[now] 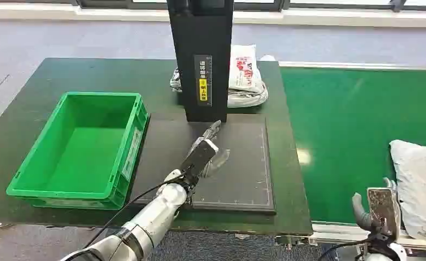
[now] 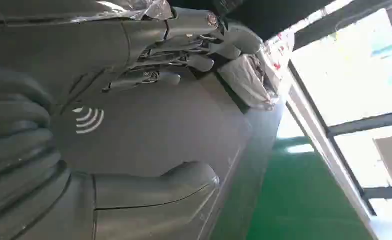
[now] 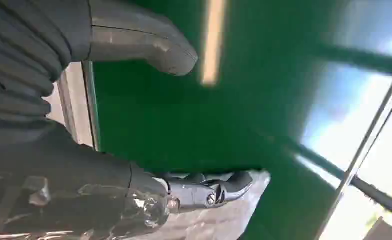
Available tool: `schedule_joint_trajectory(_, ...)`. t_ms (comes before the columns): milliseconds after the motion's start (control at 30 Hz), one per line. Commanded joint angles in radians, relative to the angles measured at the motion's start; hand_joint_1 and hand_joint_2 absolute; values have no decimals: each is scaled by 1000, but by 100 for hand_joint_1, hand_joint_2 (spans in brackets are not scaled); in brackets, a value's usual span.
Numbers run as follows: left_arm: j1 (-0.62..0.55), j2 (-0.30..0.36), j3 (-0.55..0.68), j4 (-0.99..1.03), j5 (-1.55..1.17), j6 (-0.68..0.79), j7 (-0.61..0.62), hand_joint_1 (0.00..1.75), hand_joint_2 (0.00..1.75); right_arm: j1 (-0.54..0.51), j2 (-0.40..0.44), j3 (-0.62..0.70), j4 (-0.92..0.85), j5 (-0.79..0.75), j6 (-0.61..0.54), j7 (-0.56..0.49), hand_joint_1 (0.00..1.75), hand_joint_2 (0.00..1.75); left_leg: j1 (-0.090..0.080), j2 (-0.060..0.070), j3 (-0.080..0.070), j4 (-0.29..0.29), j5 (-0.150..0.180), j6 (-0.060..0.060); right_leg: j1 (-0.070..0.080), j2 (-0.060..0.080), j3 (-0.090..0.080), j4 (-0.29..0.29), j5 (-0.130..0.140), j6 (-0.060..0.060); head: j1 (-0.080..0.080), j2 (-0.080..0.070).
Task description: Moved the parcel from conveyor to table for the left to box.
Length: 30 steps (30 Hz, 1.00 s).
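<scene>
A grey parcel (image 1: 420,182) lies on the green conveyor (image 1: 352,119) at its near right edge. My right hand (image 1: 380,209) is just left of it, thumb spread away; in the right wrist view its fingers (image 3: 209,192) lie against the edge of the parcel (image 3: 224,225), not closed around it. My left hand (image 1: 206,153) hovers over the black mat (image 1: 238,174) on the table, its fingers (image 2: 183,50) stretched out and holding nothing. The green crate (image 1: 85,144) stands empty at the table's left.
A black upright column (image 1: 201,54) stands at the mat's far edge. Behind it lie a white parcel with red print (image 1: 243,66) and a grey one (image 1: 249,95). The dark table (image 1: 36,92) meets the conveyor along its right side.
</scene>
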Motion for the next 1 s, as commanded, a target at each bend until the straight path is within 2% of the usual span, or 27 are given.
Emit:
schedule_joint_trajectory(33,51,110,85,-80,39,-2,-8,0,175,-128,-276,193,418,0,-106,26,0,175,1,8,6,-3,0,0,1,8,4,-5,3,0,0,0)
schedule_joint_trajectory(133,52,110,86,-87,39,-4,-1,0,175,-122,-280,200,409,-9,-105,33,0,175,1,4,3,-1,0,0,1,4,3,-2,1,0,0,0)
schedule_joint_trajectory(167,79,117,105,-121,50,43,9,0,175,-131,-300,252,410,3,-113,43,0,175,1,6,5,-2,-1,0,1,5,4,-3,1,-1,0,0)
schedule_joint_trajectory(200,109,133,108,-164,59,50,13,0,175,-158,-311,291,427,12,-133,66,0,175,1,2,2,-1,0,0,1,1,3,-2,1,0,0,0)
schedule_joint_trajectory(300,226,171,123,-327,74,78,42,0,175,-281,-351,419,533,77,-184,144,0,175,0,13,8,-4,-2,0,0,13,5,-4,3,-1,0,0)
schedule_joint_trajectory(367,249,173,127,-369,72,83,59,0,175,-380,-379,475,635,118,-199,169,0,175,0,14,1,-2,-3,0,0,13,2,-1,2,0,0,0)
schedule_joint_trajectory(400,249,172,127,-370,71,84,61,0,175,-390,-384,477,642,118,-194,170,0,175,0,18,-2,-2,-4,0,0,17,3,-2,3,-1,0,0)
schedule_joint_trajectory(433,249,172,127,-370,71,84,61,0,175,-390,-384,477,642,118,-194,170,0,175,0,14,-5,-1,-4,0,1,14,1,-1,2,0,0,0)
schedule_joint_trajectory(567,239,168,125,-362,70,85,67,0,175,-388,-387,478,664,112,-210,157,0,175,1,7,6,-2,0,1,1,7,3,-3,2,0,0,0)
schedule_joint_trajectory(633,239,168,125,-362,70,85,67,0,175,-388,-387,478,664,112,-210,157,0,175,1,1,3,-1,0,1,1,1,3,-2,1,1,0,0)
schedule_joint_trajectory(733,239,168,125,-362,70,85,67,0,175,-388,-387,478,664,112,-210,157,0,175,1,1,3,-1,0,1,1,2,3,-2,1,1,0,0)
schedule_joint_trajectory(833,247,156,140,-373,70,98,66,0,175,-543,-406,562,822,225,-241,213,0,175,0,3,4,-2,0,1,1,3,4,-2,2,0,0,0)
schedule_joint_trajectory(900,259,146,147,-392,61,98,73,0,175,-654,-404,613,932,310,-258,258,0,175,0,10,4,-1,-1,1,0,10,2,-2,3,0,0,0)
schedule_joint_trajectory(1000,257,135,152,-397,52,91,81,0,175,-709,-408,668,985,406,-261,340,0,175,0,9,3,-1,0,1,0,10,0,-1,4,1,0,0)
